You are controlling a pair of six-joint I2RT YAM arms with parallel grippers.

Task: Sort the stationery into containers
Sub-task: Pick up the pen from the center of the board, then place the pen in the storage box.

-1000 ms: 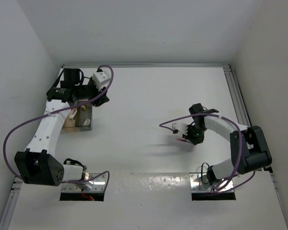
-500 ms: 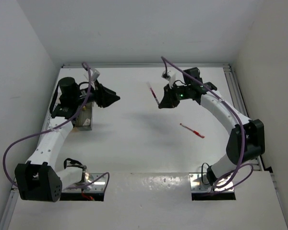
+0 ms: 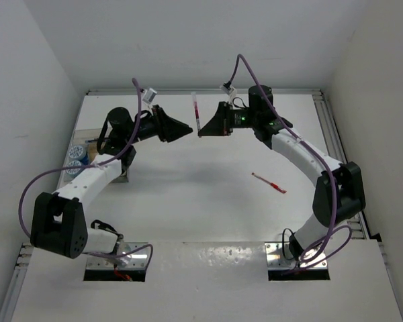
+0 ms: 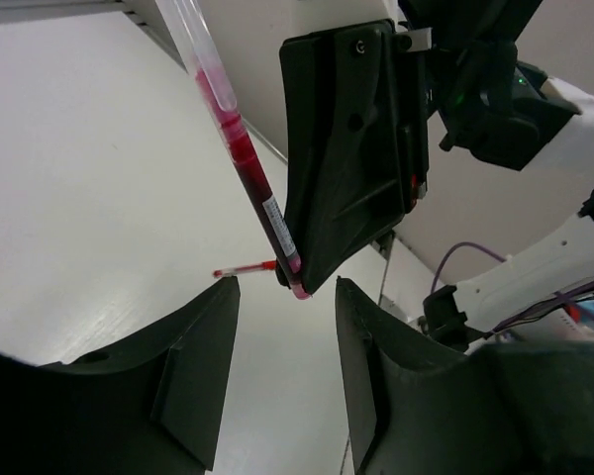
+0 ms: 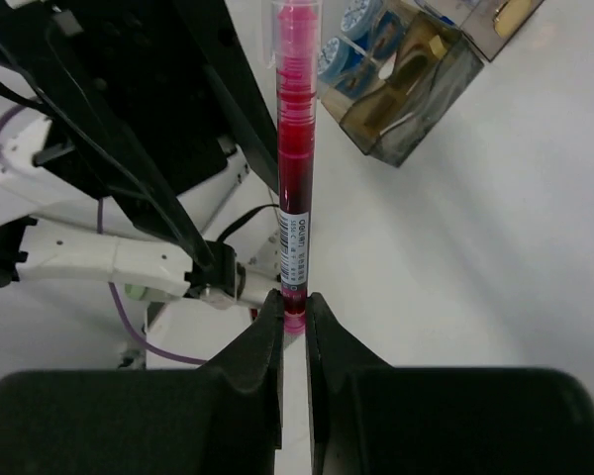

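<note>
Above mid-back counter (image 3: pixel 188 201): R pincer (image 3: pixel 201 132), clamped on lower end of thin red pen w/ clear barrel (image 3: pixel 196 113), has swung left vs 0.5 s ago. L pincer (image 4: pixel 287 297), jaws apart & empty, has left clear rectangular plastic box (image 5: pixel 404 94) to face it. Reads as handover, pen then to box. 2nd red pen (image 3: pixel 269 182) lies on counter, unsorted. Box mostly behind L arm in top view; blue-white rolls (image 5: pixel 339 47) prob. inside it, walls unclear.
</note>
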